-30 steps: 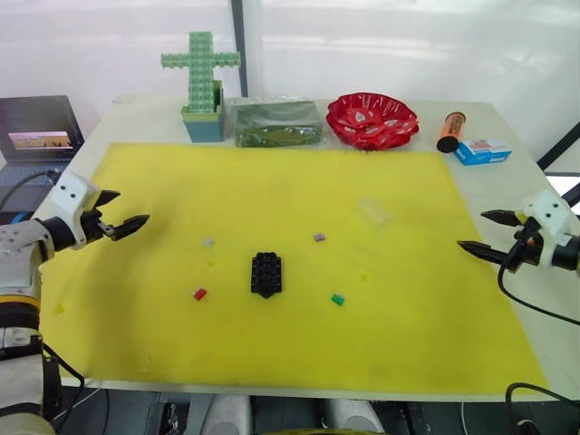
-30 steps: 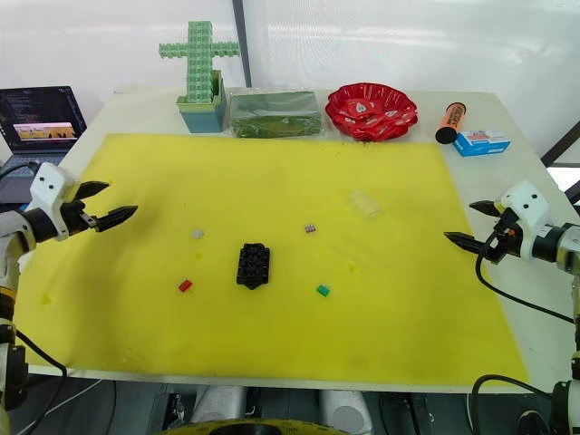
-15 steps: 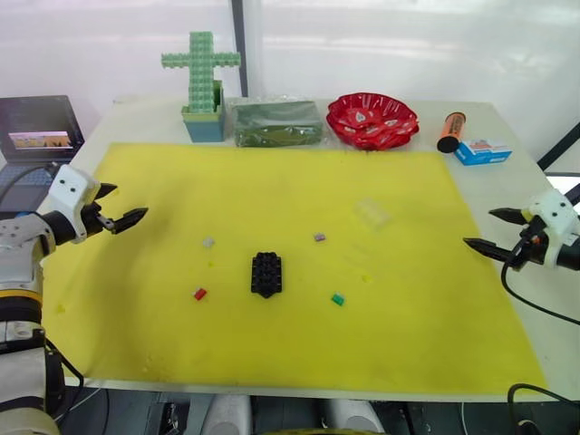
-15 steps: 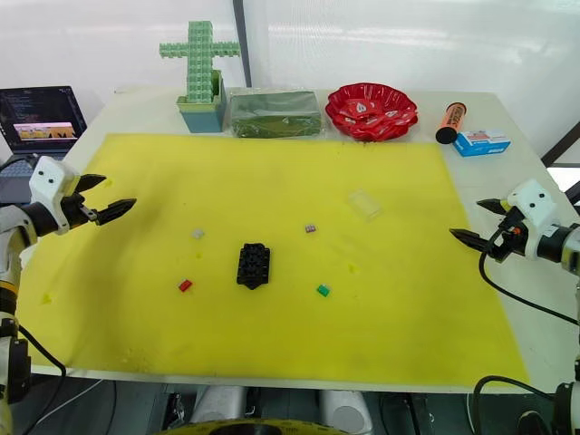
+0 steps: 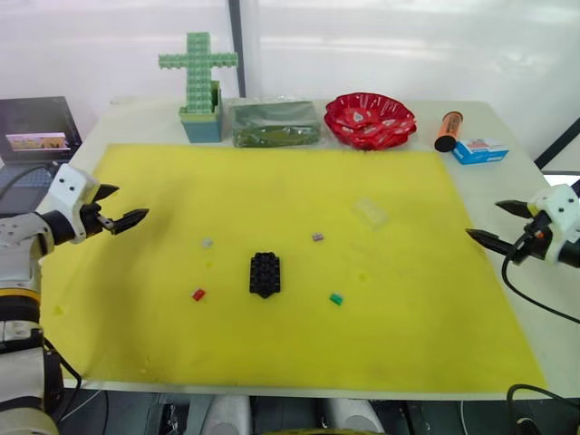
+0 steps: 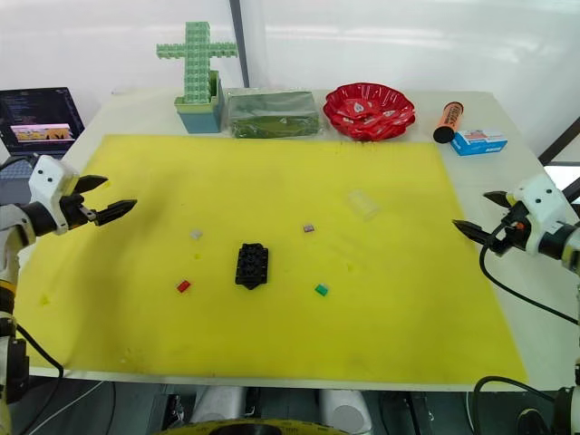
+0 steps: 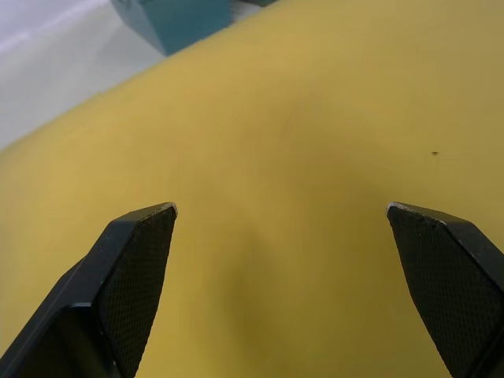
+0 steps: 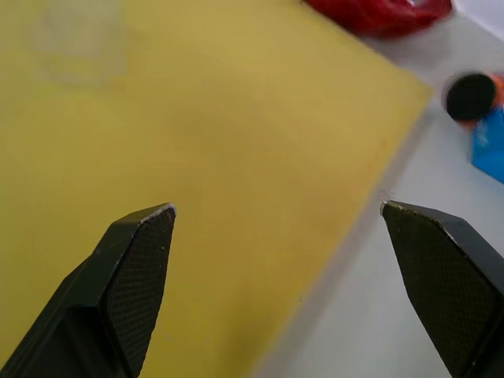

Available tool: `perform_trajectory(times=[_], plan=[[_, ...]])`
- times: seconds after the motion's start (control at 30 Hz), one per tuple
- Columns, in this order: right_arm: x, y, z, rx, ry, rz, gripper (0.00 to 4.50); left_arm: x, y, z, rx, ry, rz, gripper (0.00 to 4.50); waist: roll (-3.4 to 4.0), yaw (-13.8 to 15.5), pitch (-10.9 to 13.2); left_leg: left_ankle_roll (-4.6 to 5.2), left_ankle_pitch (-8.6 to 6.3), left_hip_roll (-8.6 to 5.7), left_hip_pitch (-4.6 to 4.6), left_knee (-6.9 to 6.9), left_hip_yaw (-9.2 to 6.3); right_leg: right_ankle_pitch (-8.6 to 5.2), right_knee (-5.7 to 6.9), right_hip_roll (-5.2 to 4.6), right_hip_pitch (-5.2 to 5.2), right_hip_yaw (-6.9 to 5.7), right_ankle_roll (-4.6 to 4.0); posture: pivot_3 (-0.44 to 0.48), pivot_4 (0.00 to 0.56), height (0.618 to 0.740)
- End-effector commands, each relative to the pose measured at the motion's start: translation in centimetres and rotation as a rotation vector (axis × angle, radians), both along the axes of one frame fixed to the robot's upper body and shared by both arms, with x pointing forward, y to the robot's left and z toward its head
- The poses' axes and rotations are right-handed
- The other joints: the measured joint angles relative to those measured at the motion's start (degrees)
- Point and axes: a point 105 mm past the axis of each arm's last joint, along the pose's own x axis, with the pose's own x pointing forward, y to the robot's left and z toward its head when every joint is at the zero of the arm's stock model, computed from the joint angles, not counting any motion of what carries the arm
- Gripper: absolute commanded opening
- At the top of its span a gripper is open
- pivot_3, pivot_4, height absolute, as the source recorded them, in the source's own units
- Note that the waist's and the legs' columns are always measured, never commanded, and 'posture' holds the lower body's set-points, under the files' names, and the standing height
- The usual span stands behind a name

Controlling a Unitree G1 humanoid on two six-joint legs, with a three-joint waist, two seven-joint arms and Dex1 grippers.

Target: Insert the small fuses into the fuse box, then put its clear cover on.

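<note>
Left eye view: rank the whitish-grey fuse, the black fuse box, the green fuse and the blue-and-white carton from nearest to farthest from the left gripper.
From the left gripper:
1. Whitish-grey fuse, on the mat's left part.
2. Black fuse box, mid-mat.
3. Green fuse, right of the box.
4. Blue-and-white carton, far right corner of the table, off the mat.

Yellow mat [image 5: 272, 181], black fuse box [image 5: 265, 274], red fuse [image 5: 198, 294], green fuse [image 5: 336, 298], red bowl [image 5: 370, 119]

White tabletop [image 5: 507, 118] under a yellow mat [image 5: 272, 181]; pale translucent wall [image 5: 381, 45] behind with a dark vertical post [image 5: 236, 45]; laptop [image 5: 36, 131] at left; bright, even light.
</note>
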Motion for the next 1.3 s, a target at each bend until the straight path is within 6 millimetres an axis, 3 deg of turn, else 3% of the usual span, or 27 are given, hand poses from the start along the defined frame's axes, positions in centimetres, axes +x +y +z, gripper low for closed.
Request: perform_trajectory(times=[0.03, 0.23, 0.4, 0.5, 0.6, 0.77, 1.0, 1.3], plan=[[-1.3, 4.7, 2.4, 0.047, -0.038, 0.208, 4.47, -1.1, -0.4, 1.9, -0.121, 0.034, -0.031, 4.50, 0.00, 0.1, 0.0, 0.00, 0.00, 0.08, 0.00, -0.01, -0.03, 0.00, 0.01, 0.01, 0.00, -0.01, 0.00, 0.000, 0.150, 0.740], [-5.8, 15.4, 3.1, 0.110, 0.039, 0.612, 4.47, -4.5, -3.0, 1.6, -0.398, 0.204, -0.057, 4.50, -0.01, 0.1, 0.0, 0.00, 0.00, 0.14, 0.00, 0.01, -0.17, 0.00, 0.00, -0.04, 0.05, -0.04, -0.01, 0.000, 0.150, 0.740], [-7.4, 20.9, 3.6, 0.107, 0.009, 0.791, 4.47, -7.8, -6.0, 0.7, -0.666, 0.395, -0.061, 4.50, -0.15, 0.3, 0.0, 0.00, 0.00, 0.13, 0.02, 0.08, -0.19, 0.00, 0.01, -0.23, 0.08, -0.05, -0.02, 0.000, 0.150, 0.740], [-7.0, 21.9, 3.2, 0.076, 0.000, 0.807, 4.47, -10.2, -7.9, -0.3, -0.832, 0.575, -0.069, 4.50, -0.31, 0.7, 0.0, -0.01, 0.00, 0.09, 0.04, 0.12, -0.23, 0.00, 0.00, -0.31, 0.12, -0.09, -0.02, 0.000, 0.150, 0.740], [-6.8, 22.1, 2.9, 0.093, 0.015, 0.804, 4.47, -11.6, -8.5, -1.0, -0.986, 0.701, -0.074, 4.50, -0.45, 1.0, 0.0, -0.01, 0.00, 0.06, 0.02, 0.10, -0.30, -0.01, -0.03, -0.31, 0.12, -0.17, -0.02, 0.000, 0.150, 0.740], [-6.6, 22.5, 3.0, 0.102, 0.002, 0.805, 4.47, -13.1, -8.8, -2.7, -1.035, 0.901, -0.043, 4.50, -0.48, 0.7, 0.0, -0.01, 0.00, 0.10, 0.02, 0.03, -0.38, -0.01, -0.01, -0.37, 0.05, -0.15, -0.05, 0.000, 0.150, 0.740], [-6.5, 22.6, 3.5, 0.105, -0.009, 0.800, 4.47, -13.2, -10.1, -4.1, -1.184, 0.980, 0.007, 4.50, -0.46, 0.7, 0.0, -0.07, 0.00, 0.04, 0.02, -0.04, -0.34, -0.05, -0.11, -0.73, -0.03, -0.19, -0.37, 0.000, 0.150, 0.740], [-7.3, 22.4, 3.4, 0.104, 0.004, 0.790, 4.47, -11.8, -12.0, -5.3, -1.224, 0.973, 0.030, 4.50, -0.29, 2.2, -0.1, -0.06, -0.01, -0.22, -0.07, -0.22, -0.19, -0.21, -0.28, -1.36, -0.32, -0.79, -0.70, 0.000, 0.150, 0.740]])
